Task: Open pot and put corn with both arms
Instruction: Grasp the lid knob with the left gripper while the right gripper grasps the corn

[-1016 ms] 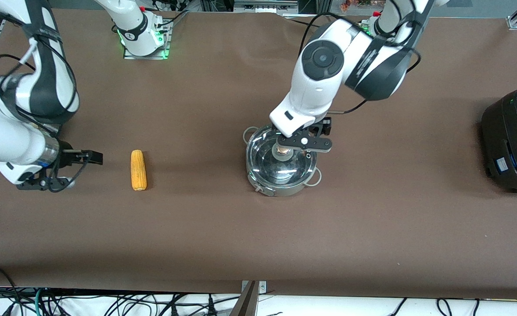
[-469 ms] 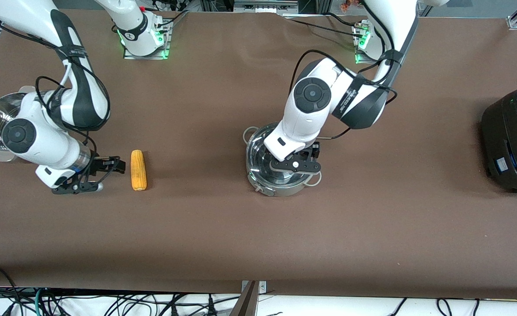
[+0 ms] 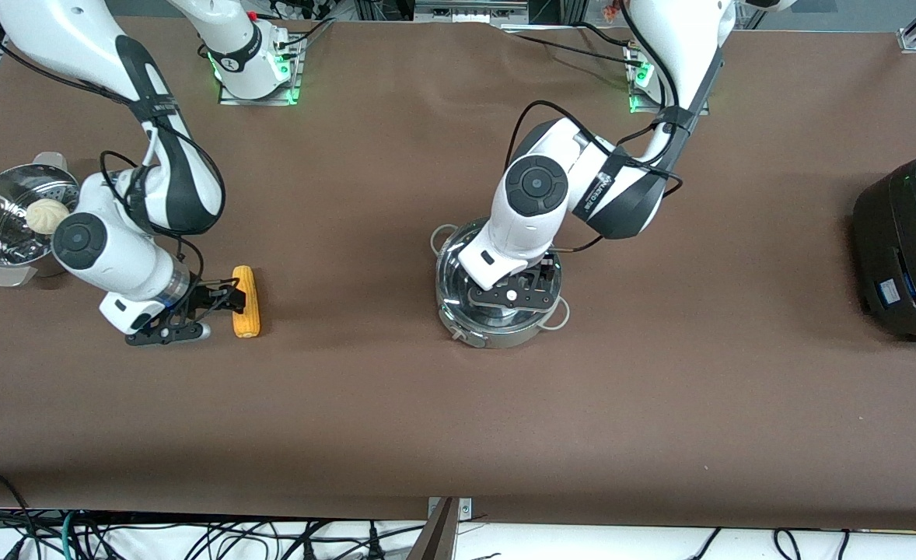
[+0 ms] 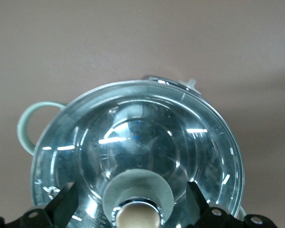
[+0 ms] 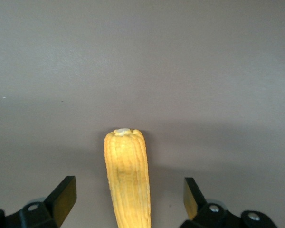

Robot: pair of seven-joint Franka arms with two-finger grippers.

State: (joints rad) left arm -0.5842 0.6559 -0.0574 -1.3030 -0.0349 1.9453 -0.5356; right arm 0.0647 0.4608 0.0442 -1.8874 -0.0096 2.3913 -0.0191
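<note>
Both grippers spread open: the left gripper [image 3: 514,294] straddles the knob [image 4: 136,213] of the lidded pot [image 3: 497,292] mid-tabletop, the right gripper [image 3: 221,307] brackets the corn [image 3: 245,302]; an off-centre close could roll it away.

Both arms are coming down, left gripper [image 3: 514,289] and right gripper [image 3: 229,305] spread.

Take the pot [image 3: 497,311] as your landmark on the table [image 3: 458,435]: the corn [image 3: 245,302] lies toward the right arm's end, the steamer bowl [image 3: 7,222] farther that way, the cooker [image 3: 909,249] toward the left arm's end.
</note>
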